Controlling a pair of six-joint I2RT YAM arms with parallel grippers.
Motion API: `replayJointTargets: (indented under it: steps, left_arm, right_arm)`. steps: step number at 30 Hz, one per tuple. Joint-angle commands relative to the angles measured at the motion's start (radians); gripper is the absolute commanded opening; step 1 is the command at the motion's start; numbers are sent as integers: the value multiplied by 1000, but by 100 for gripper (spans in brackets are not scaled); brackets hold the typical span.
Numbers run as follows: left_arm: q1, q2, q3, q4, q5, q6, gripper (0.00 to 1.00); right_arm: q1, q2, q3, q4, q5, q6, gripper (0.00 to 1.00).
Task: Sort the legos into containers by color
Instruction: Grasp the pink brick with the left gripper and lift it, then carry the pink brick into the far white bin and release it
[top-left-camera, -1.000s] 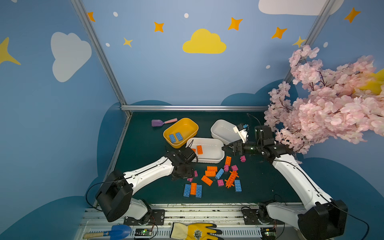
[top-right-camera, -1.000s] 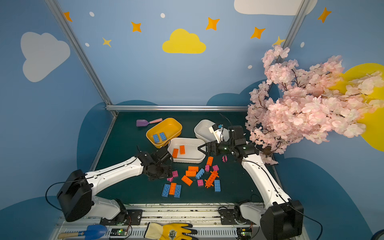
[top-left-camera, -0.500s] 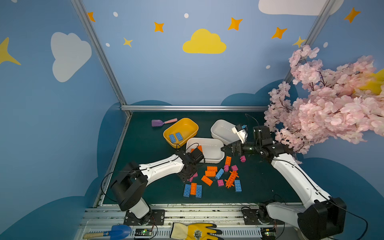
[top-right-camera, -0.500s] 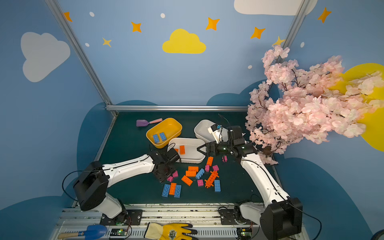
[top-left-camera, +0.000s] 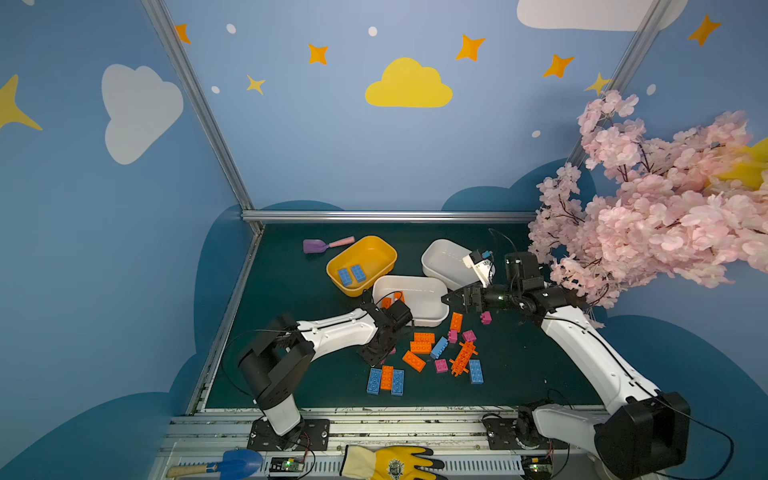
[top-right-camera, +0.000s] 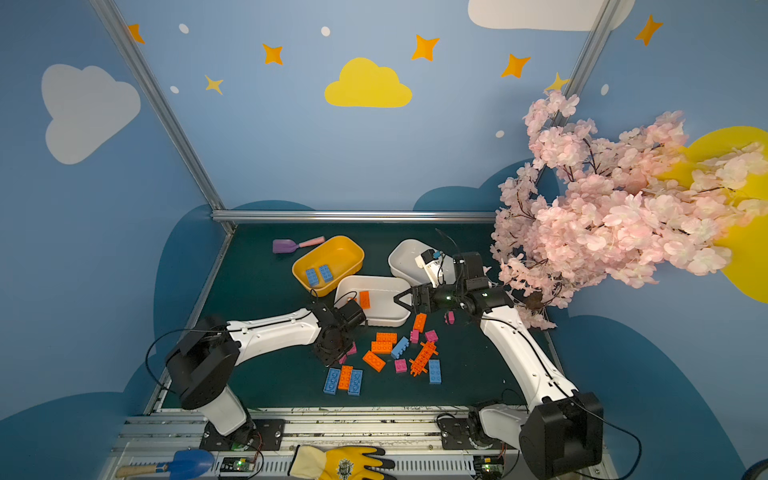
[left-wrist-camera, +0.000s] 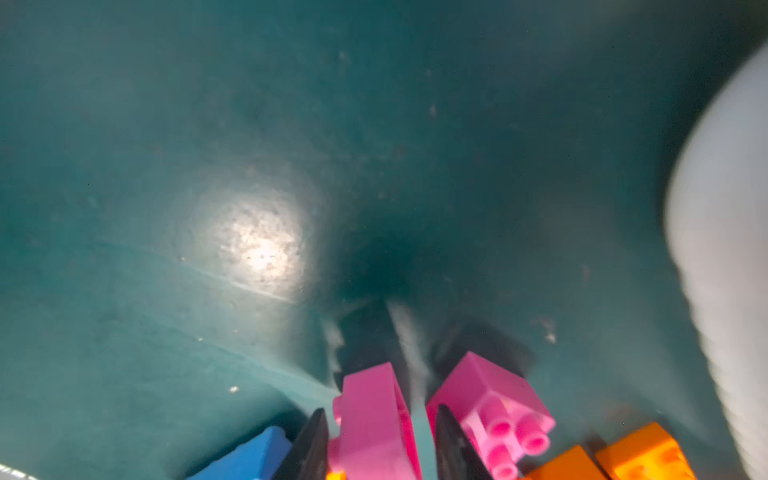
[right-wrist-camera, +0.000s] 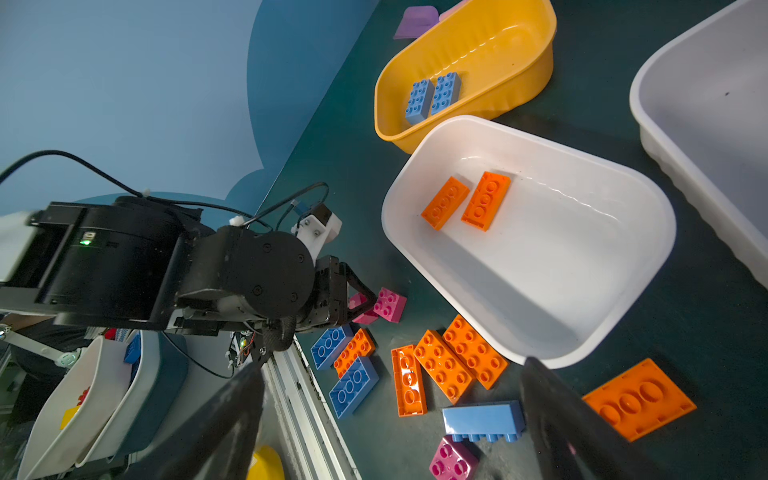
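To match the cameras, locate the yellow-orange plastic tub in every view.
Both top views: yellow-orange plastic tub at back left, beside the purple plastic scoop.
Left wrist: not in it.
Right wrist: the tub borders a white plastic tub holding orange bricks.
Shared landmark: two blue studded bricks inside it.

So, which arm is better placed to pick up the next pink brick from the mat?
Left. The left pincer is down at the mat with a pink brick between its fingers. The right pincer hangs open above the mat, beside the white tub.
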Motion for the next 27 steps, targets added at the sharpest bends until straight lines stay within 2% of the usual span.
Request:
replayJointTargets:
  steps: [1, 5, 10, 15, 21, 27]
  left_arm:
    - [-6, 20, -17, -2, 11, -17, 39]
    - [-5, 34, -26, 12, 8, -14, 35]
    - [-3, 20, -19, -10, -11, 2, 20]
    - [1, -41, 45, -95, -71, 105, 17]
    - [15, -114, 165, -162, -154, 386, 16]
    - [76, -83, 324, -40, -84, 759, 16]
  right_arm:
    - [4, 4, -12, -7, -18, -12, 95]
    - [4, 5, -9, -12, -14, -14, 95]
    - [3, 5, -5, -17, -11, -17, 95]
    - [-5, 4, 2, -17, -11, -17, 94]
    - [-28, -3, 11, -8, 3, -4, 94]
    - [-61, -20, 12, 10, 12, 8, 95]
